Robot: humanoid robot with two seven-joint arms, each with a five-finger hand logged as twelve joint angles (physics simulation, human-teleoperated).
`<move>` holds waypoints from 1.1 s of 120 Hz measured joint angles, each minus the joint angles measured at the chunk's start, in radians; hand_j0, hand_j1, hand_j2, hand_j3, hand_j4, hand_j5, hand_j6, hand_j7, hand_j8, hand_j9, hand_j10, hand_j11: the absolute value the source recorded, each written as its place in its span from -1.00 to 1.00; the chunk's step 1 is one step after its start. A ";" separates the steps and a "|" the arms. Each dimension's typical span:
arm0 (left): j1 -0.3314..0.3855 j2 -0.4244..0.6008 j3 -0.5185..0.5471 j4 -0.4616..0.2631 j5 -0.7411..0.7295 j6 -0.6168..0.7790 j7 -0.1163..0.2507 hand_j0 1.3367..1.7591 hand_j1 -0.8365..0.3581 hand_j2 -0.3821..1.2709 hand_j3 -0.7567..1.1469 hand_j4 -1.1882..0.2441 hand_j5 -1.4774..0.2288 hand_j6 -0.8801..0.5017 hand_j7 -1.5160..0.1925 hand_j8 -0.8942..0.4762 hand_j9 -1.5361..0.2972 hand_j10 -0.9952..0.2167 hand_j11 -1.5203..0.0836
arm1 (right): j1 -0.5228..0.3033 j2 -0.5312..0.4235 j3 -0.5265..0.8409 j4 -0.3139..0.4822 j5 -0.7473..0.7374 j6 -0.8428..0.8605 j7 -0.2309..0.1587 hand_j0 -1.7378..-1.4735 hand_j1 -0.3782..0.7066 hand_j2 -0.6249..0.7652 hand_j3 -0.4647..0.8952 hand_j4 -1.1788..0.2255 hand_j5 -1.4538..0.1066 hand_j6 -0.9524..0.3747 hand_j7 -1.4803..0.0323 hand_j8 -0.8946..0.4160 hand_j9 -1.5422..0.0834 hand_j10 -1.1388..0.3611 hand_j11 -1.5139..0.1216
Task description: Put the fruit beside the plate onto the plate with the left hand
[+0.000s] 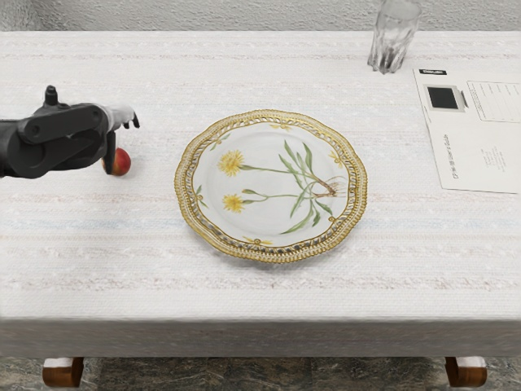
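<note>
A small red fruit (121, 162) lies on the tablecloth to the left of the round plate (189, 181), which has a gold lattice rim and yellow flowers painted on it. My left hand (116, 137) comes in from the left edge and hovers just above and to the left of the fruit. One finger (130, 120) stretches to the right and a dark one (109, 152) points down along the fruit's left side. The fingers are spread and not closed around the fruit, and the hand partly hides the fruit's left edge. The plate holds nothing.
A clear drinking glass (393, 34) stands at the back right. A printed paper sheet (476, 134) lies at the right edge. The table's front edge runs along the bottom, with wooden feet below.
</note>
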 joint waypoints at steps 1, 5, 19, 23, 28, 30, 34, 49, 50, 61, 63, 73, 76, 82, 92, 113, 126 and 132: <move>0.001 -0.002 0.001 0.001 0.000 0.000 0.000 0.52 0.49 -0.48 -0.21 0.31 0.35 -0.09 0.40 -0.06 0.32 0.23 0.49 | 0.000 0.000 0.000 0.000 0.000 0.000 0.000 -0.40 -0.87 -0.11 -0.32 0.63 0.81 0.38 0.90 0.31 0.84 0.47 0.80; 0.005 -0.007 0.005 0.003 0.002 0.001 -0.001 0.52 0.49 -0.48 -0.21 0.31 0.35 -0.09 0.40 -0.06 0.32 0.23 0.49 | 0.000 0.000 0.000 0.000 0.000 0.000 0.000 -0.40 -0.87 -0.11 -0.32 0.63 0.81 0.38 0.90 0.31 0.84 0.47 0.80; 0.021 -0.020 0.011 0.018 0.004 0.003 -0.004 0.52 0.49 -0.48 -0.21 0.31 0.35 -0.09 0.40 -0.06 0.32 0.23 0.49 | 0.000 0.000 0.000 0.000 0.000 0.000 0.000 -0.40 -0.87 -0.11 -0.32 0.63 0.81 0.38 0.90 0.31 0.84 0.47 0.80; 0.025 -0.023 0.013 0.022 0.004 0.003 -0.005 0.52 0.49 -0.48 -0.21 0.31 0.35 -0.09 0.40 -0.06 0.32 0.23 0.49 | 0.000 0.000 0.000 0.000 0.000 0.000 0.000 -0.40 -0.87 -0.11 -0.32 0.63 0.81 0.38 0.90 0.31 0.84 0.47 0.80; 0.027 -0.032 0.015 0.029 0.004 0.003 -0.008 0.52 0.48 -0.47 -0.21 0.31 0.35 -0.09 0.39 -0.06 0.32 0.23 0.49 | 0.000 0.000 0.000 0.000 0.000 0.000 0.000 -0.40 -0.87 -0.11 -0.32 0.63 0.81 0.38 0.90 0.31 0.84 0.47 0.80; 0.031 -0.035 0.015 0.033 0.004 0.003 -0.009 0.52 0.48 -0.47 -0.21 0.31 0.35 -0.09 0.39 -0.07 0.32 0.23 0.49 | 0.000 0.000 0.000 0.000 0.000 0.000 0.000 -0.40 -0.87 -0.11 -0.32 0.63 0.81 0.38 0.90 0.31 0.84 0.47 0.80; 0.035 -0.037 0.016 0.041 0.004 0.003 -0.012 0.52 0.48 -0.47 -0.21 0.30 0.34 -0.10 0.39 -0.07 0.31 0.22 0.48 | 0.000 0.000 0.000 0.000 0.000 0.000 0.000 -0.40 -0.87 -0.11 -0.32 0.63 0.81 0.38 0.90 0.31 0.84 0.47 0.80; 0.039 -0.039 0.023 0.058 0.004 0.004 -0.020 0.52 0.42 -0.47 -0.21 0.26 0.30 -0.14 0.35 -0.11 0.28 0.18 0.44 | 0.000 0.000 0.000 0.000 0.000 0.000 0.000 -0.40 -0.87 -0.11 -0.32 0.63 0.81 0.38 0.90 0.31 0.84 0.47 0.80; 0.040 -0.041 0.024 0.058 0.004 0.004 -0.021 0.52 0.42 -0.47 -0.21 0.26 0.30 -0.14 0.34 -0.11 0.27 0.17 0.44 | 0.000 0.000 0.000 0.000 0.000 0.000 0.000 -0.40 -0.87 -0.11 -0.32 0.63 0.81 0.38 0.90 0.31 0.84 0.47 0.80; 0.042 -0.049 0.032 0.069 0.004 0.005 -0.028 0.52 0.36 -0.46 -0.21 0.22 0.26 -0.18 0.30 -0.15 0.23 0.13 0.39 | 0.000 0.000 0.000 0.000 0.000 0.000 0.000 -0.40 -0.87 -0.11 -0.32 0.63 0.81 0.38 0.90 0.31 0.84 0.47 0.80; 0.042 -0.049 0.034 0.071 0.005 0.006 -0.029 0.52 0.35 -0.46 -0.21 0.21 0.25 -0.19 0.29 -0.16 0.23 0.11 0.38 | 0.000 0.000 0.000 0.000 0.000 0.000 0.000 -0.40 -0.87 -0.11 -0.32 0.63 0.81 0.38 0.90 0.31 0.84 0.47 0.80; 0.045 -0.051 0.043 0.084 0.006 0.006 -0.033 0.52 0.28 -0.45 -0.21 0.17 0.20 -0.24 0.24 -0.21 0.18 0.06 0.33 | 0.000 0.000 0.000 0.000 0.000 0.000 0.000 -0.40 -0.87 -0.11 -0.32 0.63 0.81 0.38 0.90 0.31 0.84 0.47 0.80; 0.046 -0.053 0.046 0.088 0.006 0.006 -0.033 0.52 0.26 -0.45 -0.21 0.15 0.18 -0.25 0.22 -0.23 0.16 0.04 0.31 | 0.000 0.000 0.000 0.000 0.000 0.000 0.000 -0.40 -0.87 -0.11 -0.32 0.63 0.81 0.38 0.90 0.31 0.84 0.47 0.80; 0.048 -0.055 0.050 0.096 0.008 0.008 -0.037 0.52 0.25 -0.46 -0.21 0.13 0.15 -0.28 0.19 -0.25 0.13 0.01 0.27 | 0.000 0.000 0.000 0.000 0.000 0.000 0.000 -0.40 -0.87 -0.11 -0.32 0.63 0.81 0.38 0.90 0.31 0.84 0.47 0.80; 0.049 -0.057 0.074 0.102 0.010 0.037 -0.045 0.52 0.21 -0.43 -0.21 0.09 0.11 -0.31 0.15 -0.29 0.09 -0.03 0.23 | 0.000 0.000 0.000 0.000 0.000 0.000 0.000 -0.40 -0.87 -0.11 -0.32 0.63 0.81 0.38 0.90 0.31 0.84 0.47 0.80; 0.058 -0.074 0.094 0.101 0.010 0.079 -0.050 0.52 0.14 -0.42 -0.21 0.05 0.07 -0.36 0.11 -0.33 0.06 -0.08 0.19 | 0.000 0.000 0.000 0.000 0.000 0.000 0.000 -0.40 -0.87 -0.11 -0.32 0.63 0.81 0.38 0.90 0.31 0.84 0.47 0.80; 0.064 -0.080 0.097 0.101 0.008 0.087 -0.052 0.52 0.11 -0.42 -0.21 0.04 0.05 -0.37 0.10 -0.34 0.04 -0.09 0.17 | 0.000 0.000 0.000 0.000 0.000 0.000 0.000 -0.40 -0.87 -0.11 -0.32 0.63 0.81 0.38 0.90 0.31 0.84 0.47 0.80; 0.064 -0.080 0.097 0.101 0.008 0.088 -0.052 0.52 0.09 -0.42 -0.21 0.03 0.04 -0.38 0.09 -0.36 0.03 -0.10 0.16 | 0.000 0.000 0.000 0.000 0.000 0.000 0.000 -0.40 -0.87 -0.11 -0.32 0.63 0.81 0.38 0.90 0.31 0.84 0.47 0.80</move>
